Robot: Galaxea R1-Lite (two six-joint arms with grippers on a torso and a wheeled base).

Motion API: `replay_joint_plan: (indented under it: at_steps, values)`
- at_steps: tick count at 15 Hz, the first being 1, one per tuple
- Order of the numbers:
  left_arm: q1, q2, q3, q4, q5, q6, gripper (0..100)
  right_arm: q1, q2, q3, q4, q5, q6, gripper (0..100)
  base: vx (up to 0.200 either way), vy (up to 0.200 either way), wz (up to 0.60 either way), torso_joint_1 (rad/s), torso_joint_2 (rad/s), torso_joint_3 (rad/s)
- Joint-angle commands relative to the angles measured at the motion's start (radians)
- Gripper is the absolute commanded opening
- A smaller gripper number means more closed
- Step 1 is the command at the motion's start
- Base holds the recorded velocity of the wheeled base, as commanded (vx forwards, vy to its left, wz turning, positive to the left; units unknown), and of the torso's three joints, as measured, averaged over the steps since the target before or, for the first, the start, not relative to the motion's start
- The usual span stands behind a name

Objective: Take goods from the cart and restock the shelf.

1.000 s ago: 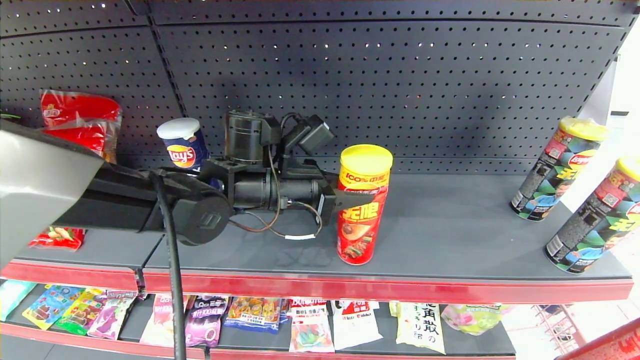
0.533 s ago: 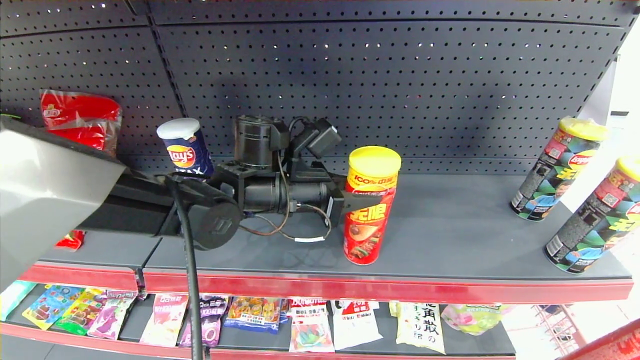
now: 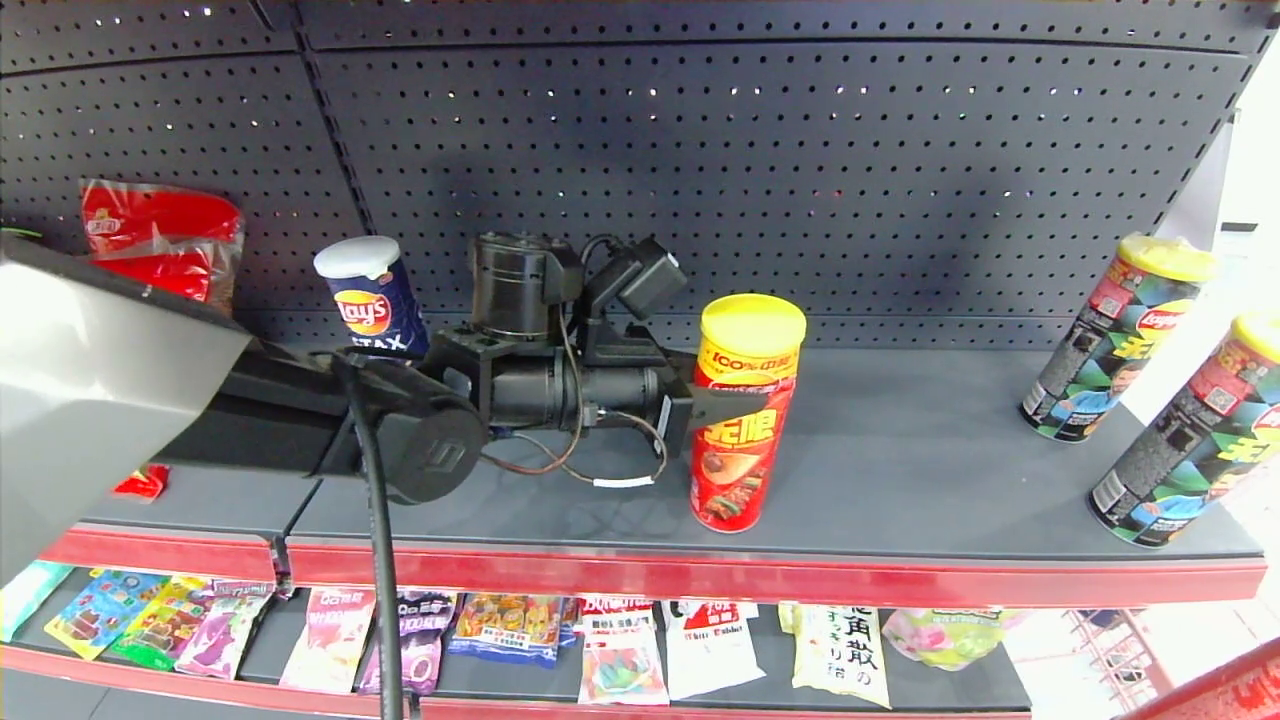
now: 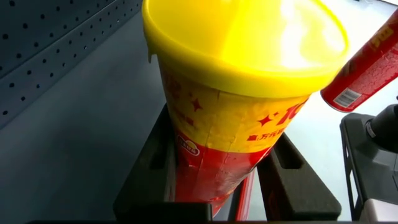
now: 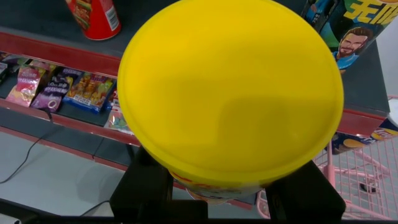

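Observation:
A red chip can with a yellow lid point(image 3: 745, 420) stands upright on the grey shelf point(image 3: 900, 470), near its red front edge. My left gripper point(image 3: 742, 400) reaches in from the left and is shut around the can's upper half. In the left wrist view the same can point(image 4: 236, 106) sits between the two black fingers point(image 4: 146, 180). My right gripper point(image 5: 227, 193) is shut on another yellow-lidded can point(image 5: 230, 99), held out in front of and below the shelf.
A blue can point(image 3: 370, 295) and a red bag point(image 3: 160, 235) stand behind my left arm. Two dark cans point(image 3: 1120, 340) point(image 3: 1190, 430) lean at the shelf's right end. Snack bags point(image 3: 620, 650) fill the lower shelf. The red can in my right gripper is at the bottom right.
My left gripper carried the red can a little to the right and further onto the shelf, moving only slightly over the last half second.

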Motion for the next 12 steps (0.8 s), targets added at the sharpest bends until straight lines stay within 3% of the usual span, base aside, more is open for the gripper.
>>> replay_joint_plan:
  at_steps: [1, 12]
  values:
    - [-0.001, -0.005, 0.002, 0.001, 0.001, 0.0, 0, 0.0, 0.0, -0.002, 0.0, 0.0, 0.0, 0, 0.0, 0.0, 0.0, 0.0, 0.0, 0.0]
    - [-0.02, -0.044, 0.057, 0.001, 0.007, -0.005, 0, 0.0, 0.0, -0.007, 0.0, 0.0, 0.0, 0, 0.0, 0.0, 0.0, 0.0, 0.0, 0.0]
